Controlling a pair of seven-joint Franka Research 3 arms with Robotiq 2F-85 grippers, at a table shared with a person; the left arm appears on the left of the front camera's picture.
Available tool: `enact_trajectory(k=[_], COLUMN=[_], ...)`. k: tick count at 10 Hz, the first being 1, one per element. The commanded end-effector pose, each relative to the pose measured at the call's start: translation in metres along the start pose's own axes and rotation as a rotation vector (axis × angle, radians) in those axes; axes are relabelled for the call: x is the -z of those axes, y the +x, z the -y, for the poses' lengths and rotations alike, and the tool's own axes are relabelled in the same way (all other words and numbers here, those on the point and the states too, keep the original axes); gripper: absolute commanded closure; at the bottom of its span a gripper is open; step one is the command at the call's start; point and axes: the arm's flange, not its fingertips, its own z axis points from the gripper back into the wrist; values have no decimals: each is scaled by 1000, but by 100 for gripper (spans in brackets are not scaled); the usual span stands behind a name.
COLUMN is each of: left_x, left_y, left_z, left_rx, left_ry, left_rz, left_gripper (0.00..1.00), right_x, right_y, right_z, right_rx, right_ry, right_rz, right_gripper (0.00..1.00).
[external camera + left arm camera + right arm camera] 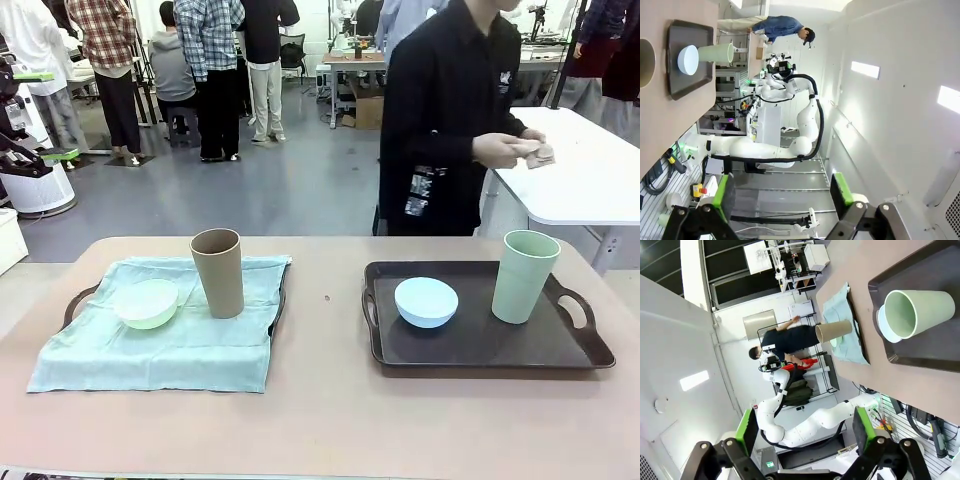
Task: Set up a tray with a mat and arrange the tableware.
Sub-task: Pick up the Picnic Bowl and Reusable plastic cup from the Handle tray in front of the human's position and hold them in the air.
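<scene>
On the table's left, a dark tray [78, 300] is covered by a light teal mat [170, 345]. A pale green bowl [147, 303] and a tan-brown cup [218, 272] stand on the mat. On the right, a bare dark tray [480, 345] holds a light blue bowl [426, 302] and a pale green cup [525, 277]. My left gripper [782, 200] is open in the air, far from the bare tray [675, 80]. My right gripper [805, 435] is also open and holds nothing, well away from the green cup [917, 312] and tan cup [835, 331].
A person in black [440, 120] stands behind the table's far edge, hands over a white side table [590, 170]. Bare tabletop [320, 420] runs along the front and between the trays. Other people stand farther back.
</scene>
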Motion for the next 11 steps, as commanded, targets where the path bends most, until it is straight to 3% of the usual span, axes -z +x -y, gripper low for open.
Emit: enact_trajectory(k=[1,11], left_x=[-1,-1], left_y=[-1,-1], left_z=[2,2], left_rx=[16,16], left_ry=[-20,-20], left_rz=[0,0], left_gripper=[0,0], right_x=[-3,-3], right_y=[-1,-1], right_z=[1,1], right_rx=[-11,-11], right_ry=[-14,-14], right_rz=[-14,-14], right_gripper=[0,0])
